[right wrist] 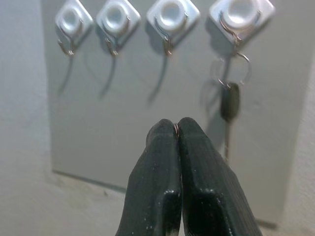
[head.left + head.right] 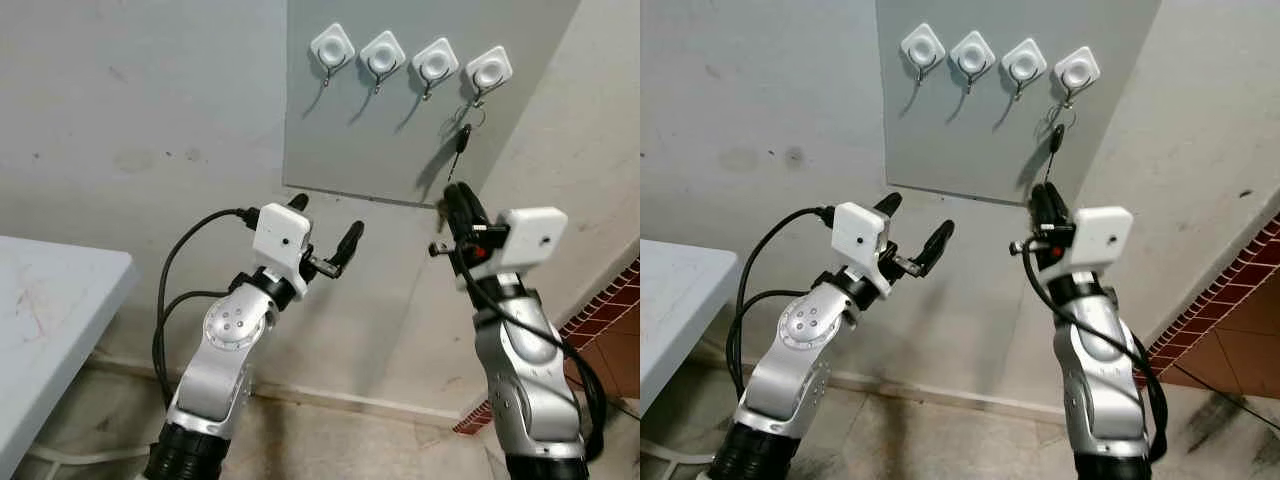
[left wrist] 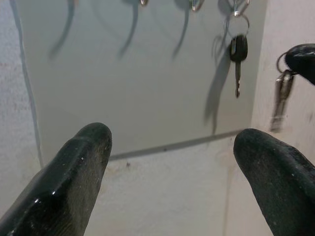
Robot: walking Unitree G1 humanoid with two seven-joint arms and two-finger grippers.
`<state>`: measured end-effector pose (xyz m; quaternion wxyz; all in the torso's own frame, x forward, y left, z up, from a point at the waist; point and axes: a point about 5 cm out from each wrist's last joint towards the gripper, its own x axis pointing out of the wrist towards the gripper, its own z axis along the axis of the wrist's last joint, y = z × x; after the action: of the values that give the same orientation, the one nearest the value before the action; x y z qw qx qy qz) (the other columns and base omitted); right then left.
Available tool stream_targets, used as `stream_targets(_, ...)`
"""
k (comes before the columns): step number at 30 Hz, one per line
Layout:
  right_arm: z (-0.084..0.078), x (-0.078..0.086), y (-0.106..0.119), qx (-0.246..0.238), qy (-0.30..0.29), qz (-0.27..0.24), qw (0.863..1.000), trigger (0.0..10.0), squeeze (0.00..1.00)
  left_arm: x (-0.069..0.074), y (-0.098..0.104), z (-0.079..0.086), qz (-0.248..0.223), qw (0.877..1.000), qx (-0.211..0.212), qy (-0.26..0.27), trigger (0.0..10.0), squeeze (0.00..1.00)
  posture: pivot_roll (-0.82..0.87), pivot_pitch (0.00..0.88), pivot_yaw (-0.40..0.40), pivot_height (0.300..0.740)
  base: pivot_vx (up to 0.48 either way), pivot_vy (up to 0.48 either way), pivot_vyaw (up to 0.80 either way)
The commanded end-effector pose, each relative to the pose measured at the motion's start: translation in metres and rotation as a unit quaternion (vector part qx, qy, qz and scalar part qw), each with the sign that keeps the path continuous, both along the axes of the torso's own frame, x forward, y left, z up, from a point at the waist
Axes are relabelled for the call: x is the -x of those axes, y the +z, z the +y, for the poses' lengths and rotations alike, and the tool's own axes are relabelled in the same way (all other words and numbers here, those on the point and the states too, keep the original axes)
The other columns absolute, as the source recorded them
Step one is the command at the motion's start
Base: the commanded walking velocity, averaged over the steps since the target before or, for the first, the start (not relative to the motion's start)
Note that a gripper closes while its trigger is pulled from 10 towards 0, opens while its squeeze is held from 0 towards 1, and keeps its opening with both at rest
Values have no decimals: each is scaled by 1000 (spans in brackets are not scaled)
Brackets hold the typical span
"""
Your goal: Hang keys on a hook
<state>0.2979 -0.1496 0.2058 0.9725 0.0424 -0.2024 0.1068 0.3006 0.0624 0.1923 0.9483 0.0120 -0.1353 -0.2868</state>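
Observation:
Four white square hooks (image 2: 382, 53) sit in a row on a grey wall panel (image 2: 380, 140). From the rightmost hook (image 2: 488, 70) hangs a black-headed key (image 2: 463, 140) on a ring. My right gripper (image 2: 455, 192) is raised just below that key, shut on the ring of a silver key (image 3: 281, 96) that dangles from its fingertips (image 1: 174, 130). My left gripper (image 2: 327, 218) is open and holds nothing. It is lifted in front of the wall, below the panel's lower left corner.
A white table (image 2: 50, 300) stands at the left, its corner near my left arm. Red brick tiling (image 2: 612, 315) begins at the lower right. The three hooks left of the occupied one carry nothing.

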Motion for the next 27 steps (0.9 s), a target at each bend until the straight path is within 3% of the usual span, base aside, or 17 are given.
stream_targets(1,-4,-7,5,-10,8,-8,1000,10000,0,-4,6,-5,-7,1000,4,-19,10000,0,-38,76,-59,740,0,0,0)
stream_targets(4,0,-17,12,-8,30,-17,999,10000,0,-10,18,-6,-15,999,15,-26,10000,0,-33,75,-60,740,0,0,0)
stream_targets(14,10,-43,27,-29,76,-27,996,10000,0,-11,33,-22,-49,996,4,-77,10000,0,-31,74,-61,740,0,0,0)
stream_targets(27,16,-67,50,-148,144,-51,977,10000,0,-7,41,-39,-64,991,9,-117,10000,0,-27,74,-63,740,0,0,0)
